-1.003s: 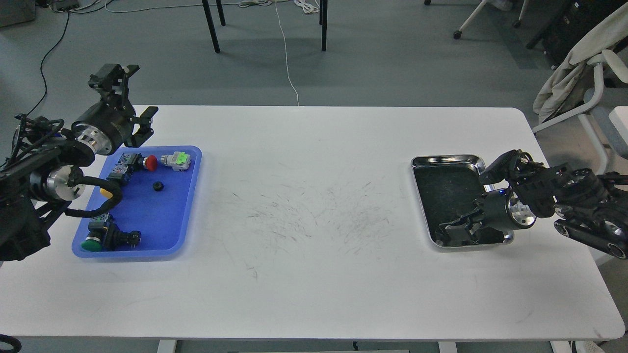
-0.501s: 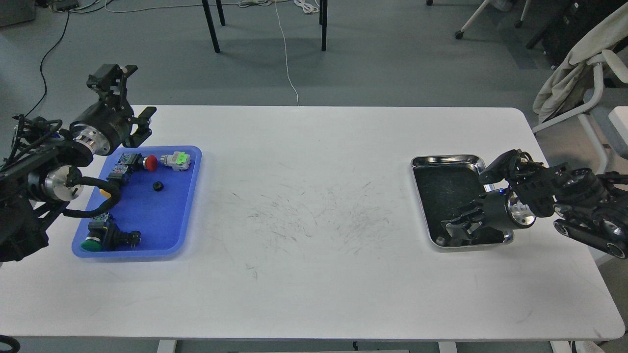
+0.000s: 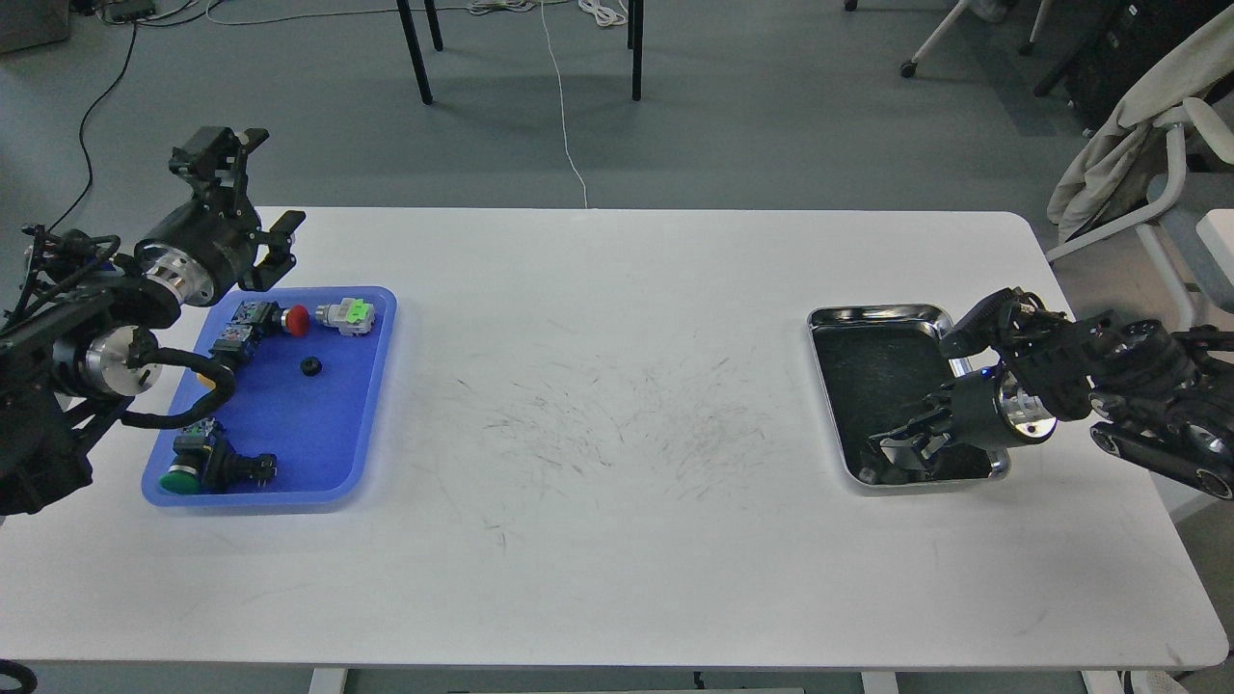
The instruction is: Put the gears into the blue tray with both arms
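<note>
With one tiny black toothed gear [image 3: 310, 366] lying in the shallow blue plastic tray [image 3: 371, 414], the left gripper [image 3: 253, 198] hovers spread wide while the right gripper [image 3: 892, 451], its closure unreadable, dips into the shiny steel tray [image 3: 872, 316], apparently fetching the second gear.

Two black arms, left [image 3: 106, 318] and right [image 3: 1109, 386], with silver ring joints, looping black cables, black two-finger ends.
</note>
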`<state>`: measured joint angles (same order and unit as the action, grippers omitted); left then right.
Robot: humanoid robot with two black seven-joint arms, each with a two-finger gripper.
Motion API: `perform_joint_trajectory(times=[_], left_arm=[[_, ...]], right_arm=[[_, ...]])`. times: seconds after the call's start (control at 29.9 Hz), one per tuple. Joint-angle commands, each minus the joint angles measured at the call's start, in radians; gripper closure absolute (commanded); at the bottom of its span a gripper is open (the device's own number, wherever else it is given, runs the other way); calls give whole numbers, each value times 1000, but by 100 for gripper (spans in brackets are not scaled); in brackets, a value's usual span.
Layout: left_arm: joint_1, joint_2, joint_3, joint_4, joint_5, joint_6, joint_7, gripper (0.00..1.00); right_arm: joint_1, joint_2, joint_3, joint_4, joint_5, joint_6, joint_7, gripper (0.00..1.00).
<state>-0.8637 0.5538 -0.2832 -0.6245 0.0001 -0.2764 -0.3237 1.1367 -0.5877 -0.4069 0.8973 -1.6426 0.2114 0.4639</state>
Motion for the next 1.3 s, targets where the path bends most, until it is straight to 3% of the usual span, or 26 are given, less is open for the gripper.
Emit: perform_joint_trajectory(times=[0.0, 0.1, 0.17, 0.47, 0.7, 0.94, 1.27], left_arm=[[0, -3, -1, 0, 0, 0, 0, 2], [0, -5, -1, 0, -2, 0, 0, 2], [0, -6, -1, 0, -2, 2, 0, 2], [0, -5, -1, 0, 0, 2, 0, 2], [0, -3, 1, 0, 0, 2, 2, 2], [0, -2, 1, 0, 0, 3, 2, 2], [2, 0, 4, 0, 0, 3, 2, 2]], right_arm=[[3, 0, -3, -3, 0, 0, 2, 41], [1, 0, -3, -1, 0, -1, 2, 43], [1, 0, -3, -5, -6, 0, 2, 51], [1, 5, -3, -2, -10, 0, 2, 69], [1, 5, -4, 0, -26, 0, 12, 78], [9, 5, -4, -6, -37, 0, 12, 99], [87, -1, 11, -14, -34, -4, 12, 99]])
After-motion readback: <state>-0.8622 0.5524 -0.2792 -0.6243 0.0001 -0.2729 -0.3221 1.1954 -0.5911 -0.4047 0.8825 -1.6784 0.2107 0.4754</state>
